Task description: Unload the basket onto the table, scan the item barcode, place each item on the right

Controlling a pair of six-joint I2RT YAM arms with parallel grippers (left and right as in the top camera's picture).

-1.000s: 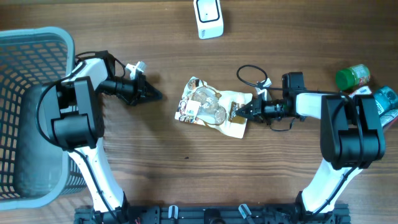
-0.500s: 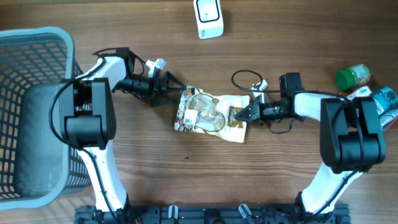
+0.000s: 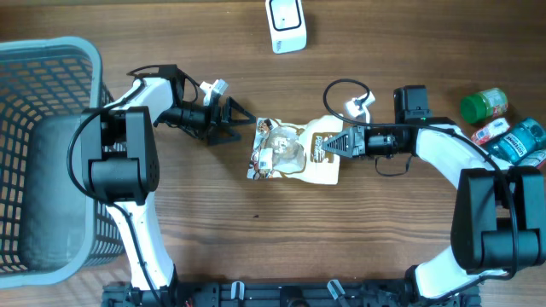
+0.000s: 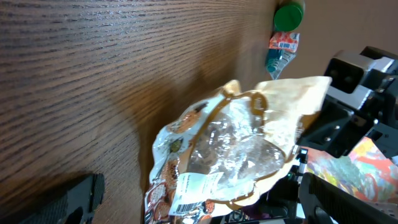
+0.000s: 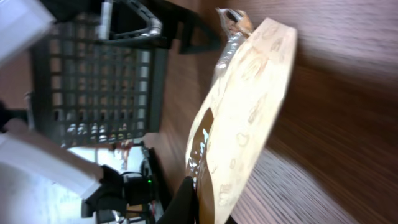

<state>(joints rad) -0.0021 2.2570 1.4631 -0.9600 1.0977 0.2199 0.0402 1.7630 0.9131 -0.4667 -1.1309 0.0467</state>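
Note:
The item is a snack bag [image 3: 294, 152] with a clear window and cream and brown print, lying mid-table. A white barcode label [image 3: 266, 159] sits near its left end and faces up; it also shows on the bag [image 4: 239, 146] as the label [image 4: 191, 190] in the left wrist view. My right gripper [image 3: 334, 145] is shut on the bag's right edge, which is tilted up off the wood, with the cream back [image 5: 249, 118] showing beside one dark finger [image 5: 185, 200]. My left gripper [image 3: 242, 126] stands open just left of the bag's upper left corner, its fingers [image 4: 79, 195] wide apart and touching nothing.
A white scanner [image 3: 287, 24] stands at the table's far edge. A grey mesh basket [image 3: 34, 77] fills the left side. A green-lidded jar [image 3: 483, 105] and coloured packets [image 3: 517, 141] lie at the right. A black cable [image 3: 345, 89] loops behind the right wrist.
The left gripper swung right to the bag and opened. The right gripper raised the bag's right edge and the bag turned slightly.

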